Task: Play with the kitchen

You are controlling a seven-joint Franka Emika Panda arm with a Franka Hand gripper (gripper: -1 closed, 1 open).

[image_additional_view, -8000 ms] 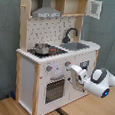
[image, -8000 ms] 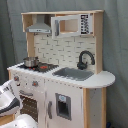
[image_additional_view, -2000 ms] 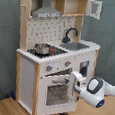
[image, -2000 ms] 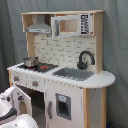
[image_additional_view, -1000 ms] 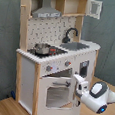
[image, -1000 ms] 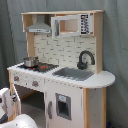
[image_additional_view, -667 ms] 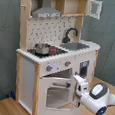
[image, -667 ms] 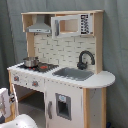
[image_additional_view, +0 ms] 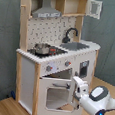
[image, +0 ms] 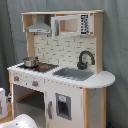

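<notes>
In the second exterior view the white robot arm [image_additional_view: 97, 100] reaches in from the second exterior view's lower right. Its claw [image_additional_view: 77, 84] is at the top edge of the oven door [image_additional_view: 57, 94], close to the door's handle. The claw has been told to close, but it is too hard to see whether it grips the door.

The oven door with its window is swung out, away from the kitchen [image_additional_view: 56, 53], and the claw is right at it. Just above the claw are the knobs [image_additional_view: 67, 64] on the front panel. Higher up and behind the claw sits the metal pot [image_additional_view: 42, 48] on the stovetop. Past the pot is the sink [image_additional_view: 77, 46] with the black faucet [image_additional_view: 71, 33]. At the very top, far above the claw, is the grey hood [image_additional_view: 47, 12].

In the first exterior view the kitchen [image: 62, 65] stands in front of a grey curtain [image: 115, 45], and only a white bit of the arm [image: 22, 121] shows at the bottom.
</notes>
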